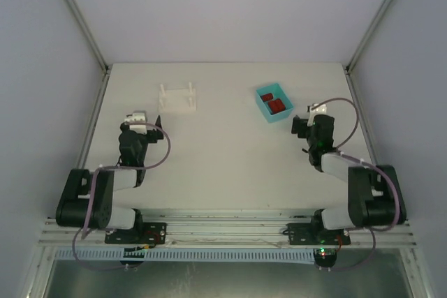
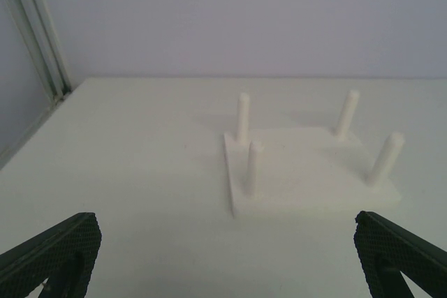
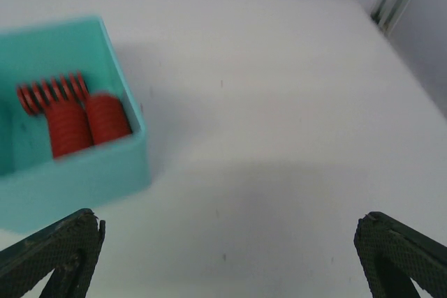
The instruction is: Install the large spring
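Large red coil spring (image 3: 68, 129) in teal plastic bin (image 3: 77, 172): likely light, springy; pinch mid-coils. Left gripper (image 2: 223, 256), right gripper (image 3: 223, 256) gaping, empty.

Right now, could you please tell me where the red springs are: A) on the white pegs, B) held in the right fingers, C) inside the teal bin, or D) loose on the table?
C: the red springs lie together inside the teal bin, and the white peg base carries nothing on its four posts.
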### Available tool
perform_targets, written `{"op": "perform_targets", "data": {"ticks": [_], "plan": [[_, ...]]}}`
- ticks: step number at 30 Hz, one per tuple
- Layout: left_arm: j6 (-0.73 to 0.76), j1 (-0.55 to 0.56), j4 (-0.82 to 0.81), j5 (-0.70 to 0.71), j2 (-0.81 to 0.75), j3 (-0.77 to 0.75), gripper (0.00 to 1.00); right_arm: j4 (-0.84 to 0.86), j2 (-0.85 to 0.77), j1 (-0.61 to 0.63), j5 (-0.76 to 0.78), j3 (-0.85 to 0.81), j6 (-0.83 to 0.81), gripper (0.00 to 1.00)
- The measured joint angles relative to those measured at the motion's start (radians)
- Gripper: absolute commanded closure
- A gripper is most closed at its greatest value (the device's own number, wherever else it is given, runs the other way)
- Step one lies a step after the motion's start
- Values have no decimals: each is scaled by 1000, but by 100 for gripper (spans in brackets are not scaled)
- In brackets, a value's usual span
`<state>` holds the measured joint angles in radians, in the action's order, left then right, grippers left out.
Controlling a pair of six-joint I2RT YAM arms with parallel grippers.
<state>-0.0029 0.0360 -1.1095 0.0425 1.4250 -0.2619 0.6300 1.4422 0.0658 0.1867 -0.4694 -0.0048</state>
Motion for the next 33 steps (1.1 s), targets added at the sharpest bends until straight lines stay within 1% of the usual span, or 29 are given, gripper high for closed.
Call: {"op": "perform_targets", "data": {"ticks": [4,6,9,13,15,17,20,24,26,28,29,31,33], "plan": [[-32,21,194,7,-130,-95,1,-145,-119,4,-2,-103,59,1],[-74,27,308,9,-177,-175,1,-224,-171,4,-4,-146,110,1],[-154,30,489,3,-219,-316,1,-390,-230,3,-7,-229,198,1],[-275,30,726,-24,-235,-505,1,-663,-241,2,-65,-423,292,1],[-328,29,794,-55,-243,-550,1,-750,-230,0,-93,-505,339,1],[-378,29,816,-114,-265,-534,1,-796,-227,-3,-119,-534,378,1],[-468,30,798,-205,-304,-439,1,-853,-202,-6,-149,-534,413,2],[-540,32,805,-288,-277,-386,1,-929,-98,-3,-198,-578,432,6],[-562,42,805,-310,-257,-386,1,-954,-34,9,-211,-622,439,10],[-578,77,788,-318,-251,-372,1,-970,23,27,-211,-666,442,16],[-579,103,780,-315,-252,-360,1,-977,49,40,-211,-686,441,19],[-579,166,770,-306,-251,-339,1,-996,96,71,-197,-727,431,23],[-573,227,765,-291,-251,-321,1,-1013,144,100,-171,-774,420,32]]}}
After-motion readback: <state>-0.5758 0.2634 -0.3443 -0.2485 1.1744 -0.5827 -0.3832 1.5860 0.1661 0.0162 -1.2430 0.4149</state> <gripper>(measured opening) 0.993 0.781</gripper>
